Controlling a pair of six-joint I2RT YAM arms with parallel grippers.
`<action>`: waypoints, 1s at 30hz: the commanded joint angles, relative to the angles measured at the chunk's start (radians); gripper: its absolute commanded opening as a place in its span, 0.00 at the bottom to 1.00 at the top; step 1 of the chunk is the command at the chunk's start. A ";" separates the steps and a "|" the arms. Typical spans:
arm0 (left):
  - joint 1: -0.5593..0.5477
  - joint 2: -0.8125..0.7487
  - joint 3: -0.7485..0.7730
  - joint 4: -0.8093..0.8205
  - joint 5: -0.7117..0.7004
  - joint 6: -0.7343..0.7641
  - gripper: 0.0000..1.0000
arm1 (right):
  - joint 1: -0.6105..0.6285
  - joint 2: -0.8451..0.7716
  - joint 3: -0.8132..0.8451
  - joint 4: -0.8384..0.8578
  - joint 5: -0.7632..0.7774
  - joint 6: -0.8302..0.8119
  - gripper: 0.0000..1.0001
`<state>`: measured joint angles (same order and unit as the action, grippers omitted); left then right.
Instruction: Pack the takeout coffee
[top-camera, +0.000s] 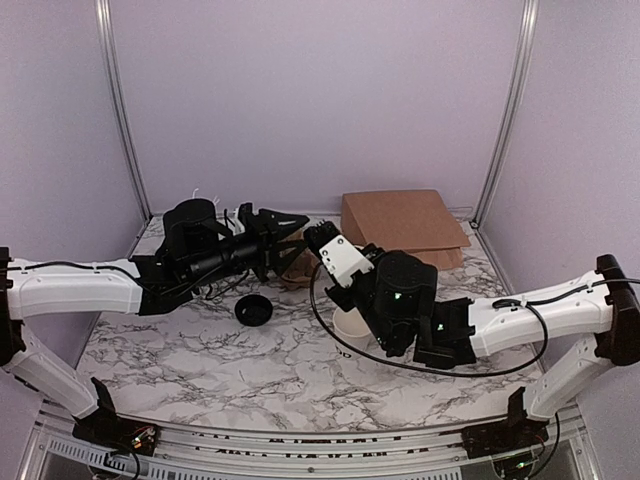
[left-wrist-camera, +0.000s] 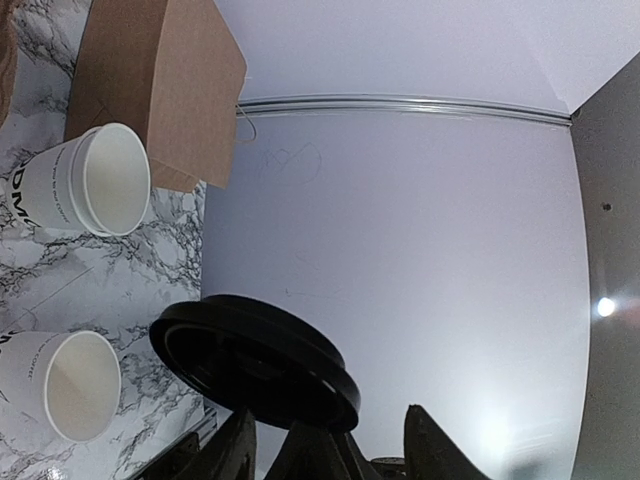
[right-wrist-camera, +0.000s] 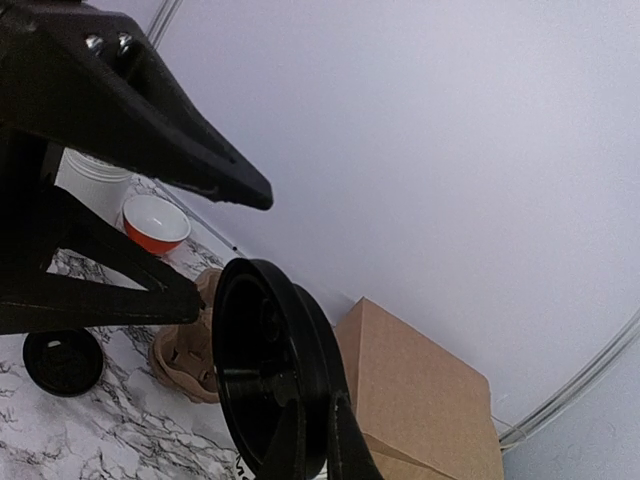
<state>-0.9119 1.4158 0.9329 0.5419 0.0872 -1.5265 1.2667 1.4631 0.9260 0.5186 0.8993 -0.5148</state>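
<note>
No lidded cup shows in any view. My right gripper (right-wrist-camera: 330, 432) is shut on the rim of a black plastic lid (right-wrist-camera: 270, 370) and holds it up on edge above the table. My left gripper (left-wrist-camera: 330, 425) is open, with both fingers short of that same lid (left-wrist-camera: 255, 360) and not touching it. The two grippers meet at mid-table in the top view, left gripper (top-camera: 293, 238), right gripper (top-camera: 318, 240). Three lidless white paper cups (left-wrist-camera: 90, 180) (left-wrist-camera: 60, 385) with black lettering stand on the marble. One cup (top-camera: 350, 322) shows under the right arm.
A second loose black lid (top-camera: 254, 310) lies on the marble, also in the right wrist view (right-wrist-camera: 62, 360). A brown paper bag (top-camera: 400, 225) lies at the back right. A brown pulp cup carrier (right-wrist-camera: 185, 350) sits below the grippers. A red bowl (right-wrist-camera: 155, 222) and a white tub (right-wrist-camera: 90, 170) stand far left.
</note>
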 joint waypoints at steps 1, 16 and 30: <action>-0.005 0.020 0.049 0.056 0.008 -0.008 0.51 | 0.022 0.019 0.024 0.052 0.029 -0.059 0.00; -0.005 0.053 0.069 0.058 0.018 -0.040 0.49 | 0.051 0.035 0.036 0.060 0.039 -0.121 0.00; -0.005 0.066 0.053 0.077 0.012 -0.071 0.32 | 0.059 0.057 0.041 0.115 0.052 -0.157 0.00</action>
<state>-0.9123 1.4693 0.9695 0.5732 0.0959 -1.5906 1.3151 1.5055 0.9291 0.5995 0.9310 -0.6556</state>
